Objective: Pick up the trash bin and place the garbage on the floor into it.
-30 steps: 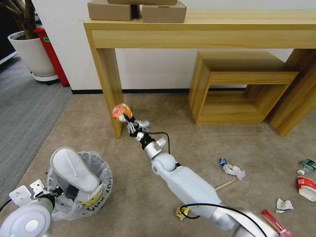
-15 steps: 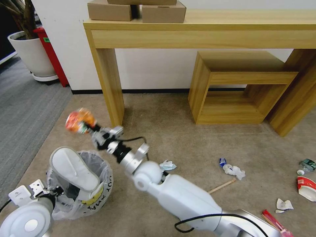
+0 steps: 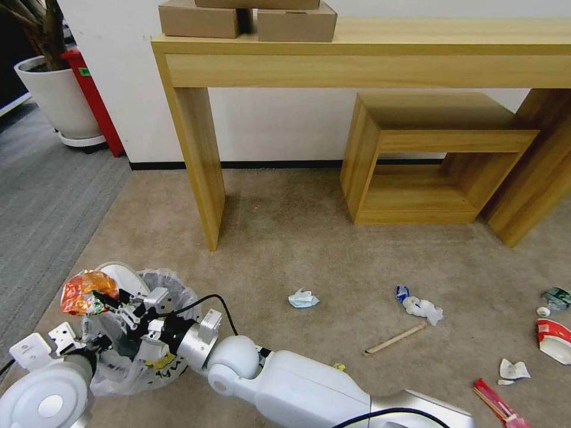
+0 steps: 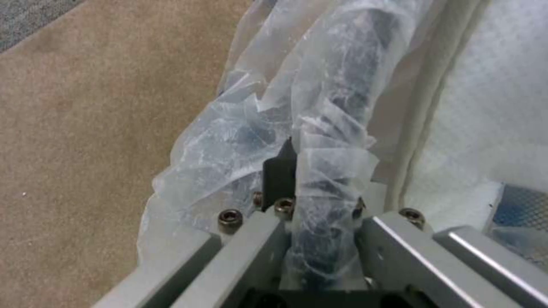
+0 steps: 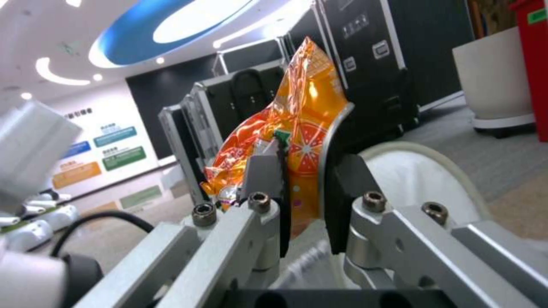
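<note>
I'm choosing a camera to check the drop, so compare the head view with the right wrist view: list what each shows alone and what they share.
Head view alone: the trash bin held at its rim by the left end effector, and litter lying on the floor, such as the wooden stick and crumpled paper.
Right wrist view alone: the fingers pressed against the wrapper, and black cases behind.
Both: the right end effector shut on the orange wrapper, with a white slipper beneath.

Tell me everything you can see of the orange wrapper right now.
The orange wrapper is crinkled, glossy foil-like packaging printed with orange slices and some red. The right gripper is shut on its lower part, so it stands upward between the fingers, held in the air over the trash bin, at its far-left rim.
</note>
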Controlling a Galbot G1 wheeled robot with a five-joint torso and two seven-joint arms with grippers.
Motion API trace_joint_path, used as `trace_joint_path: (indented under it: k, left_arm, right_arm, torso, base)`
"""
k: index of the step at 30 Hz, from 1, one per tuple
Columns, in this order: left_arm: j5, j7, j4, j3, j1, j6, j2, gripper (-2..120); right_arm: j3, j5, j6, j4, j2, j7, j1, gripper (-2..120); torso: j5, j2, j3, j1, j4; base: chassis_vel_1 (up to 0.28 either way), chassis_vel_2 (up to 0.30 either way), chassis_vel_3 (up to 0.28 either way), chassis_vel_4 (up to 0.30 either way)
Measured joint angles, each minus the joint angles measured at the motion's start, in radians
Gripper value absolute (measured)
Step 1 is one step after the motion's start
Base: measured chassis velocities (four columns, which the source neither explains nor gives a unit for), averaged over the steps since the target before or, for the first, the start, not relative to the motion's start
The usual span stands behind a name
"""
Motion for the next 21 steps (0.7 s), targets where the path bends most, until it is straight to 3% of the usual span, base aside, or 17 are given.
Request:
trace_joint_path:
  k: [11, 21]
  left_arm:
    - [0.0, 0.0, -0.001, -0.003, 0.004, 0.0, 0.001, 0]
    - [0.0, 0.0, -0.001, -0.001, 0.0, -0.001, 0.007, 0]
  right_arm:
    - [0.022, -0.034, 0.016, 0.013, -0.05, 0.013, -0.011, 14]
    - [0.03, -0.025, 0.014, 0.022, -0.06, 0.022, -0.006, 53]
  torso:
    - [0.0001, 0.0, 0.0, 0.0, -0.0001]
    - [0.0001, 0.0, 0.0, 0.0, 0.0]
  base:
    - [0.0, 0.0, 0.0, 0.0]
    - [0.0, 0.0, 0.0, 0.0]
